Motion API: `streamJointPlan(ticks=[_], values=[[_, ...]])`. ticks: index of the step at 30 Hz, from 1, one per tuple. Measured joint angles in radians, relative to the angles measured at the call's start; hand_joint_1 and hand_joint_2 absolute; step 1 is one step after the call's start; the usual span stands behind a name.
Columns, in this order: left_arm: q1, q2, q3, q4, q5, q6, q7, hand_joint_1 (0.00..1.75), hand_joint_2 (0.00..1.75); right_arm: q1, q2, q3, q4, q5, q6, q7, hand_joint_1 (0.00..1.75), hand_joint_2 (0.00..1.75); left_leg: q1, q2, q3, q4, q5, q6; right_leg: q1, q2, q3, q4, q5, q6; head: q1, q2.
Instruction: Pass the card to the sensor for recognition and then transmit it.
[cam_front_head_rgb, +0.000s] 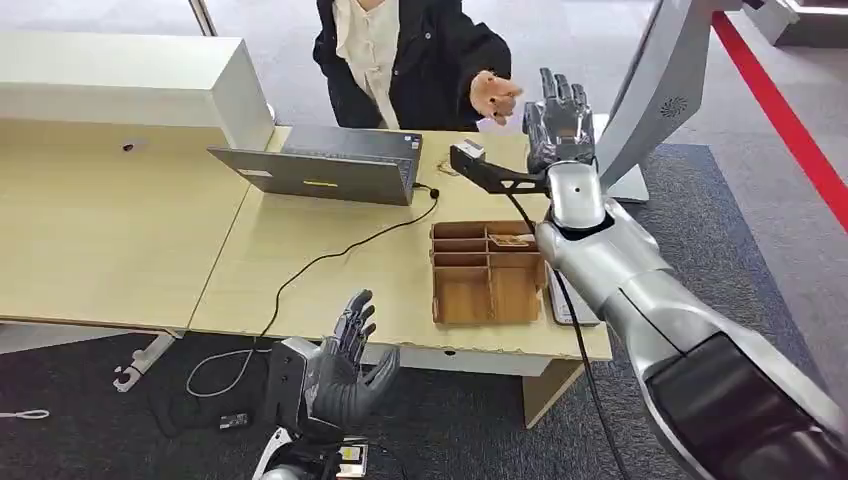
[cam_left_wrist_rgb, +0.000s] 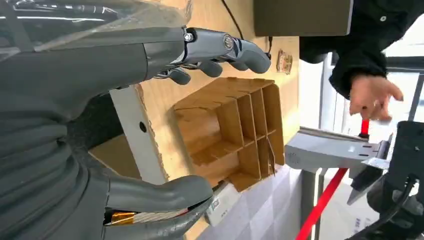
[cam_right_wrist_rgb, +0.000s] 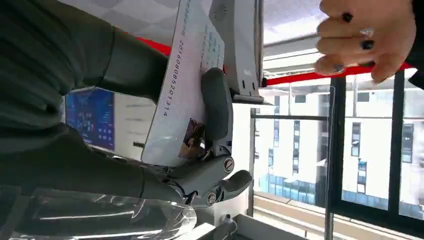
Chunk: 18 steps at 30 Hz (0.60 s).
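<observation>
My right hand (cam_front_head_rgb: 558, 125) is raised over the far right corner of the table, palm turned away from me. In the right wrist view it (cam_right_wrist_rgb: 132, 70) holds a white card (cam_right_wrist_rgb: 182, 95) with a printed number and a small photo, pinched flat by the thumb (cam_right_wrist_rgb: 216, 105). The grey sensor unit (cam_right_wrist_rgb: 240, 45) stands just beyond the card's edge, and its slanted stand (cam_front_head_rgb: 660, 90) rises beside the hand. A person's hand (cam_front_head_rgb: 493, 97) reaches toward mine, fingers apart. My left hand (cam_front_head_rgb: 345, 365) is raised open just in front of the table's front edge, holding nothing.
A wooden divided tray (cam_front_head_rgb: 487, 272) sits on the table under my right forearm. An open laptop (cam_front_head_rgb: 330, 165) lies behind it, its black cable (cam_front_head_rgb: 330, 258) trailing to the floor. The person in a dark jacket (cam_front_head_rgb: 420, 50) sits across the table.
</observation>
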Motion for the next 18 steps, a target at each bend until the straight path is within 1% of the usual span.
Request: streamJointPlan(ticks=[2, 6, 9, 10, 12, 15, 18], values=[[0.001, 0.002, 0.0, 0.0, -0.002, 0.002, 0.0, 0.0, 1.75, 0.0, 0.004, -0.004, -0.002, -0.031, -0.037, -0.026, 1.75, 1.75, 0.0, 0.0, 0.0, 0.0, 0.0, 0.0, 0.0, 0.0, 0.0, 0.0, 0.0, 0.0, 0.0, 0.0], [0.005, 0.003, 0.0, 0.0, -0.004, 0.011, -0.002, 0.0, 1.75, 0.006, 0.01, -0.013, -0.015, -0.098, -0.131, -0.116, 1.75, 1.75, 0.0, 0.0, 0.0, 0.0, 0.0, 0.0, 0.0, 0.0, 0.0, 0.0, 0.0, 0.0, 0.0, 0.0], [0.012, 0.005, 0.002, -0.003, -0.003, 0.029, -0.009, 0.0, 1.75, 0.028, 0.008, -0.025, -0.052, -0.164, -0.16, -0.17, 1.75, 1.75, 0.0, 0.0, 0.0, 0.0, 0.0, 0.0, 0.001, 0.0, 0.0, 0.0, 0.0, 0.0, 0.0, 0.0], [0.017, 0.008, 0.003, -0.006, -0.002, 0.032, -0.012, 0.0, 1.75, 0.041, 0.004, -0.028, -0.073, -0.179, -0.16, -0.177, 1.75, 1.75, 0.0, 0.0, 0.0, 0.0, 0.0, 0.0, 0.001, 0.0, 0.0, 0.0, 0.0, 0.0, 0.0, 0.0], [0.032, 0.008, 0.007, -0.011, 0.006, 0.056, -0.028, 0.0, 1.75, 0.075, -0.014, -0.031, -0.125, -0.191, -0.156, -0.172, 1.75, 1.75, 0.0, 0.0, 0.001, 0.0, 0.0, 0.0, 0.001, 0.0, 0.0, 0.0, 0.0, 0.0, 0.0, 0.0], [0.057, 0.005, 0.008, -0.025, 0.003, 0.102, -0.033, 0.0, 1.75, 0.142, -0.059, -0.031, -0.239, -0.19, -0.126, -0.12, 1.75, 1.75, 0.0, 0.0, 0.0, 0.0, 0.0, 0.0, 0.001, 0.0, 0.0, 0.0, 0.0, 0.0, 0.0, 0.0], [0.067, 0.006, 0.008, -0.036, 0.005, 0.128, -0.032, 0.0, 1.75, 0.199, -0.104, -0.031, -0.342, -0.166, -0.097, -0.085, 1.75, 1.75, -0.001, 0.001, 0.0, 0.0, 0.0, 0.0, 0.0, 0.001, 0.0, 0.0, 0.0, 0.0, 0.0, 0.0]])
